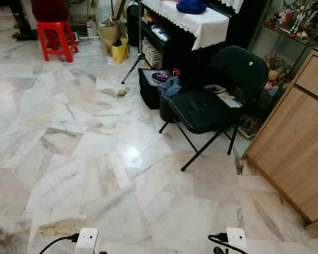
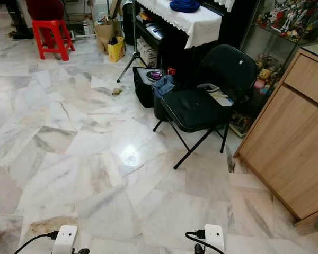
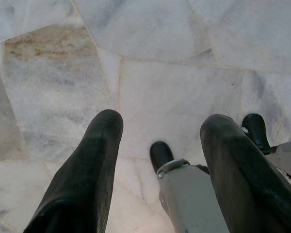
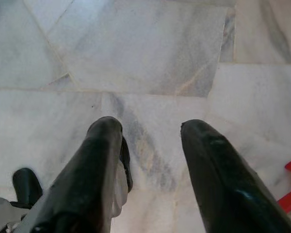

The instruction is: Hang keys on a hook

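we seem barely started: left hand [image 3: 160, 141] and right hand [image 4: 145, 141] hang released and empty over the marble floor [image 1: 95, 159], black chair [image 1: 212, 100] upper right

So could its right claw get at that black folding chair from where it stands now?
Probably not yet. The right claw hangs open, pointing down at the marble floor, while the black folding chair stands well ahead across open tiles. Nothing blocks the way, so it would likely need to walk closer.
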Controlling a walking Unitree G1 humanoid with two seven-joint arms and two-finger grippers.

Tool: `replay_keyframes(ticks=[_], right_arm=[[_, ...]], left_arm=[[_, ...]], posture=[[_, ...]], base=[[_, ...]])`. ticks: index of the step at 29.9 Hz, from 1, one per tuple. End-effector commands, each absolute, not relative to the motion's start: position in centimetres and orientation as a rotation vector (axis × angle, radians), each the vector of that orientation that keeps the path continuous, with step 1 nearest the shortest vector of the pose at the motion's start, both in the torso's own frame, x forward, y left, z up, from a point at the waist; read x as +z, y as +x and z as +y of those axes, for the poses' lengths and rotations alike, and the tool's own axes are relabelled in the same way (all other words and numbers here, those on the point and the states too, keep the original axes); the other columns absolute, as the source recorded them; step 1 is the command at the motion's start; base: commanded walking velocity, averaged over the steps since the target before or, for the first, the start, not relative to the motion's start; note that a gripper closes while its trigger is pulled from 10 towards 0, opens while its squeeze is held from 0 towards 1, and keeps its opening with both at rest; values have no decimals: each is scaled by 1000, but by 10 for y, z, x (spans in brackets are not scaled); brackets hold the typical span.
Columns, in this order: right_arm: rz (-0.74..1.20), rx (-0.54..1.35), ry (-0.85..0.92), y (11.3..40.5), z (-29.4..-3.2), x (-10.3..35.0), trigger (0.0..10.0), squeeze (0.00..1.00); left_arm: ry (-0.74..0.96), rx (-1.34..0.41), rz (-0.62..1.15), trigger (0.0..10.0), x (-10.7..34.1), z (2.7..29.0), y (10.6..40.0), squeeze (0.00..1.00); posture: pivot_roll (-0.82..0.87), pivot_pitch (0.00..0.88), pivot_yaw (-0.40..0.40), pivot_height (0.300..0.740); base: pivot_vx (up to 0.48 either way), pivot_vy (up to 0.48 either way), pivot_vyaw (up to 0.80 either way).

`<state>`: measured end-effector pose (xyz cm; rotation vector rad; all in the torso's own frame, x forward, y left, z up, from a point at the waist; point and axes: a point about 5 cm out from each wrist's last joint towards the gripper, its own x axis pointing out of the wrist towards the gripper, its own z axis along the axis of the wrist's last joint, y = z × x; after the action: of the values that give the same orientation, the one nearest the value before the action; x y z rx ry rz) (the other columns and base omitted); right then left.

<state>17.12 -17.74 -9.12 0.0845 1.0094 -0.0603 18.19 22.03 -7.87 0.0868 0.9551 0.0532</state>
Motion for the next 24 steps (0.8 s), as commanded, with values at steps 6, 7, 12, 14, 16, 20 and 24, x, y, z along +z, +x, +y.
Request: replay_keyframes(ticks=[6, 7, 12, 14, 16, 20, 24], right_arm=[[991, -102, 126, 175, -179, -89, 10000, 0], [990, -97, 125, 176, -178, -89, 10000, 0], [977, -92, 120, 180, -173, -88, 10000, 0], [984, -81, 118, 182, -167, -87, 10000, 0], [982, -75, 126, 183, -164, -87, 10000, 0], [979, -66, 138, 183, -158, -87, 10000, 0], [980, -69, 138, 184, -163, -87, 10000, 0]], left_arm=[[70, 74, 960, 10000, -79, 222, 181, 0], [69, 75, 959, 10000, -79, 222, 181, 0], [93, 86, 951, 10000, -78, 226, 181, 0], [86, 93, 943, 10000, -77, 227, 182, 0], [92, 78, 944, 10000, -77, 226, 183, 0], [93, 75, 942, 10000, -76, 225, 184, 0], [94, 71, 941, 10000, -76, 224, 185, 0]], posture=[[26, 0, -64, 740], [26, 0, -64, 740], [28, 0, -64, 740], [28, 0, -64, 740], [30, 0, -66, 740], [29, 0, -66, 740], [29, 0, -66, 740]], base=[[0, 0, 0], [0, 0, 0], [0, 0, 0], [0, 0, 0], [0, 0, -763], [0, -84, -756], [0, -382, -756]])
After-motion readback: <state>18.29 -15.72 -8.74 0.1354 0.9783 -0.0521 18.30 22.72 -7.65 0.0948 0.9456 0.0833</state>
